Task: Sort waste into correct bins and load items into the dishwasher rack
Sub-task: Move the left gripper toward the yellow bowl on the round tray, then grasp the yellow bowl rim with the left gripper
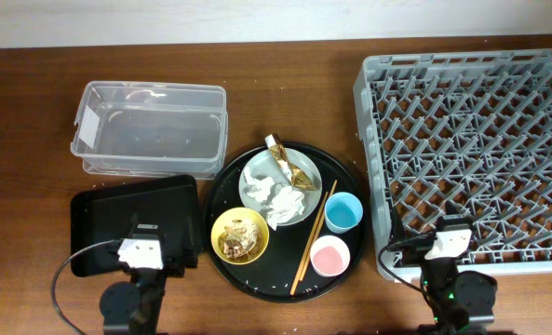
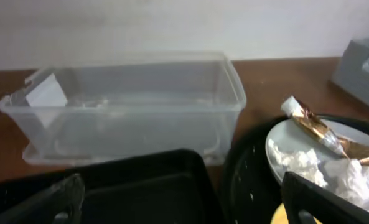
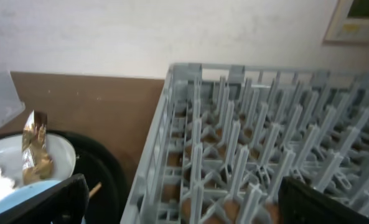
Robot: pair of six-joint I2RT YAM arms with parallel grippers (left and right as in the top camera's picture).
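By the table's left edge, the left fingers (image 2: pixel 56 199) spread wide over the matte, round-cornered black tray (image 1: pixel 108 223). Nearer the far edge sits the clear rectangular plastic tub (image 1: pixel 150 127), its white label (image 2: pixel 45 94) clearest in the left wrist view. At centre, crumpled tissues (image 1: pixel 280 205) and shiny gold foil (image 1: pixel 292 166) lie on the round grey plate (image 1: pixel 246 191). Toward the right edge, the right fingers (image 3: pixel 47 200) stand apart before the grey pronged rack (image 1: pixel 471 140).

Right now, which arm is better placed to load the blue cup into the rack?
Right. The right pincer hangs at the near edge of the dishwasher rack, with the blue cup closer to it. The left pincer is over the shallow black tray, farther from both.
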